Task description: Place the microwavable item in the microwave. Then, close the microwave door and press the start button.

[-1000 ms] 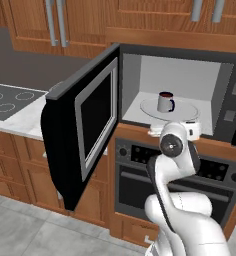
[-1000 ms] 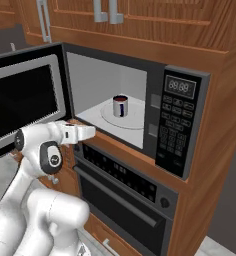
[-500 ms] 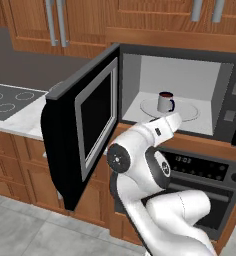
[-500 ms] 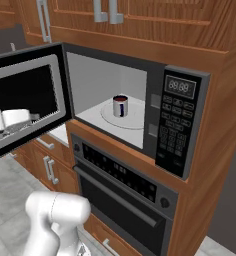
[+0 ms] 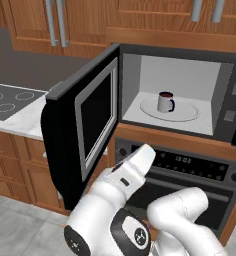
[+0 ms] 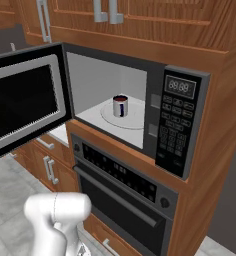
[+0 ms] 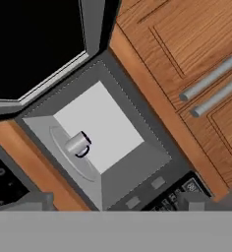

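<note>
The microwavable item, a white mug [image 5: 165, 102] with a dark handle, stands upright on the round glass turntable [image 5: 186, 113] inside the microwave [image 5: 180, 70]. I also see the mug [image 6: 120, 106] from the right and the mug [image 7: 77, 144] small in the rolled hand view. The microwave door [image 5: 85, 130] is swung wide open to the left. My gripper [image 7: 115, 201] is open and empty, well back from the cavity, its fingertips [image 7: 35, 199] far apart. My arm [image 5: 132, 172] is folded low in front of the oven.
A black oven [image 5: 190, 167] with a bar handle [image 6: 115, 197] sits under the microwave. The control strip [image 6: 177, 125] is on the microwave's right. A cooktop [image 5: 7, 100] lies on the counter at left. Wooden cabinets [image 5: 57, 22] hang above, drawers [image 6: 50, 170] below the door.
My arm has drawn back from the microwave's mouth and folded down in front of the oven. The mug stays on the turntable and the door stays open.
</note>
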